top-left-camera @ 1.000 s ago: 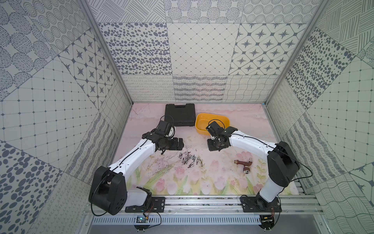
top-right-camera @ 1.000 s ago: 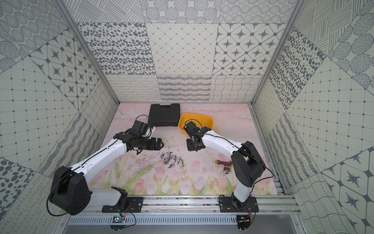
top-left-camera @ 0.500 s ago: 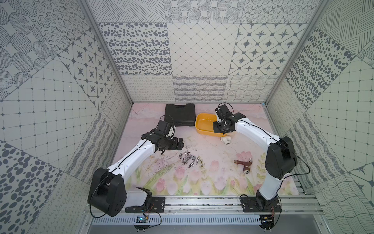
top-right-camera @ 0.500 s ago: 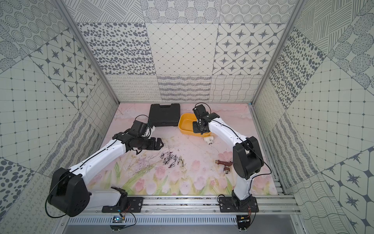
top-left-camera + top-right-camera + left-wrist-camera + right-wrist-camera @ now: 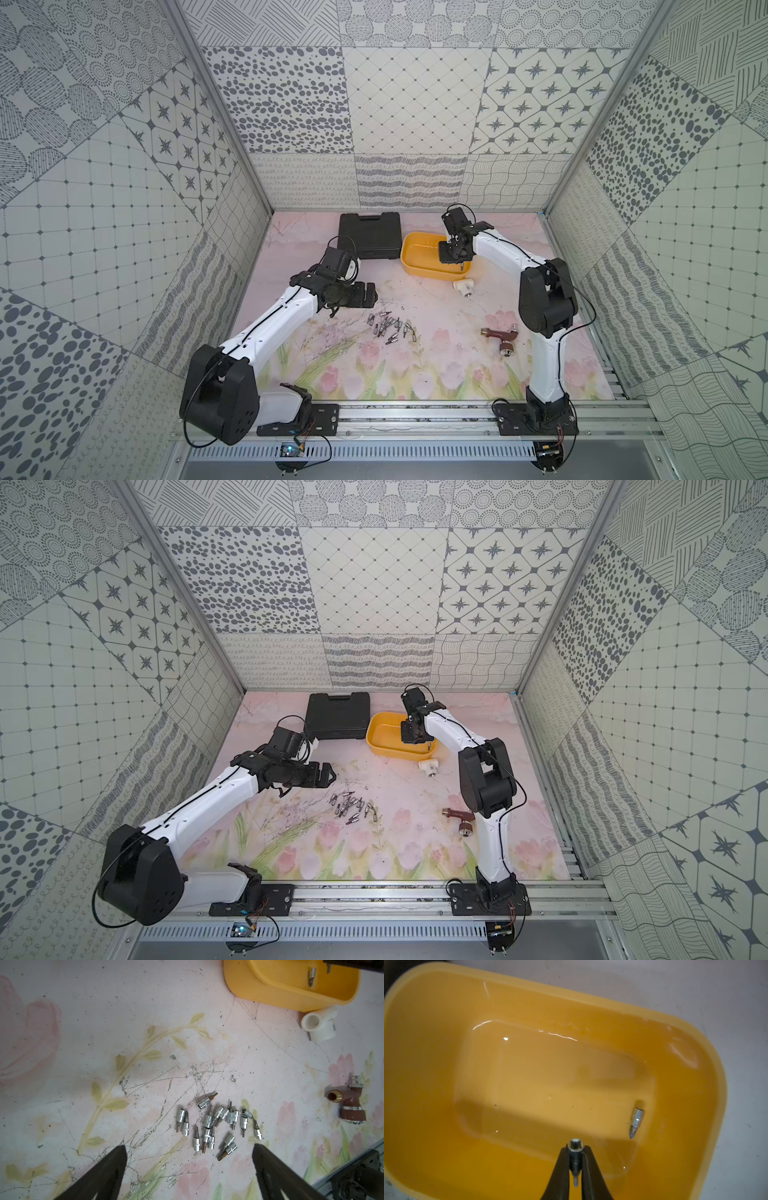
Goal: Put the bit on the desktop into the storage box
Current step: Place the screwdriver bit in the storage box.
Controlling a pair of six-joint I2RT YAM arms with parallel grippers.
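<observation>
The right gripper (image 5: 576, 1148) is closed on a short chrome screwdriver bit (image 5: 575, 1159). The bit is clamped between the two black fingers and lies along them. Its socket end sits at the fingertips and its pointed tip aims away from the wrist. The gripper hangs over the inside of the storage box (image 5: 591, 1001), a shallow yellow plastic tub with rounded corners, and the held bit is above the box floor, not touching it. A second bit (image 5: 635, 1122) of the same chrome kind lies flat on that floor, off to one side of the fingertips and close to the box wall. In both top views the right gripper (image 5: 458, 262) (image 5: 422, 742) is over the end of the storage box (image 5: 419, 270) (image 5: 386, 750) nearer its own arm.

The left gripper (image 5: 189, 1146) has its jaws spread wide and holds nothing. It hovers over the pale floral tabletop (image 5: 83, 1043). The pile of loose bits (image 5: 216, 1124), small chrome pieces heaped together, lies on the tabletop just ahead of its fingertips and between the lines of the two fingers.

Farther out from the left gripper, past the pile, a white plastic pipe elbow (image 5: 319, 1026) rests just beside the storage box wall. A brown faucet fitting (image 5: 351, 1105) with metal ends lies well off to the side. In a top view a black ribbed plastic tool case (image 5: 370, 235) sits beside the storage box, behind the left gripper (image 5: 365, 293).
</observation>
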